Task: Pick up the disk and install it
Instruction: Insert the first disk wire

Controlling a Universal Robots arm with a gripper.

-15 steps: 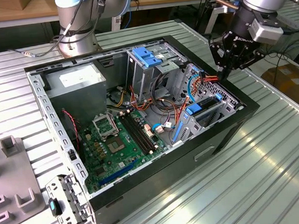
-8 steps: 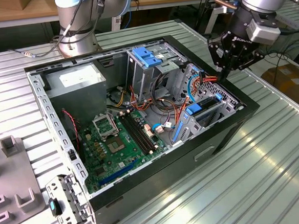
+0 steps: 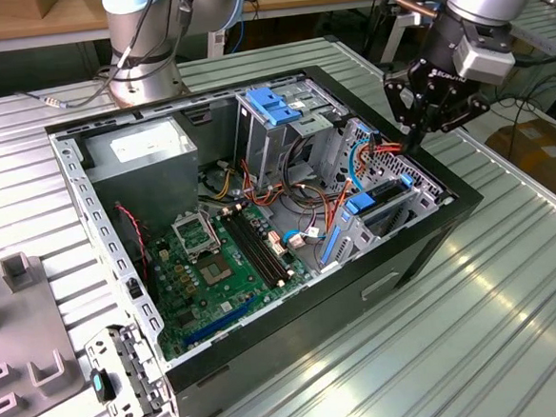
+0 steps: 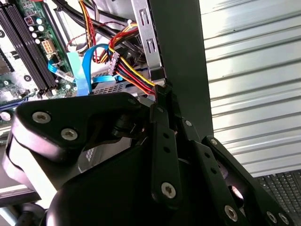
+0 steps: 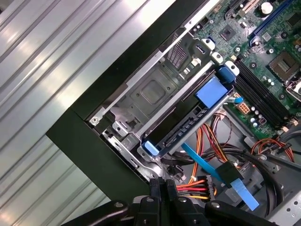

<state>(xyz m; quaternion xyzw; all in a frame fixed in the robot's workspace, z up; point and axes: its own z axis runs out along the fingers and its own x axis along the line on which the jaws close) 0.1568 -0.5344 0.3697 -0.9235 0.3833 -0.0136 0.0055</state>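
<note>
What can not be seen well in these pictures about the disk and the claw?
- Disk label: in the first wrist view the disk sits edge-on in the drive cage, whose walls hide its faces.
- Contact: in the second wrist view the claw hides with its own body whether its tips touch the cables.

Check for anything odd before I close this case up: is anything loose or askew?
The tool has its tips down among the loose red, yellow and orange power cables at the case's corner, beside the disk sitting in its bay.
</note>
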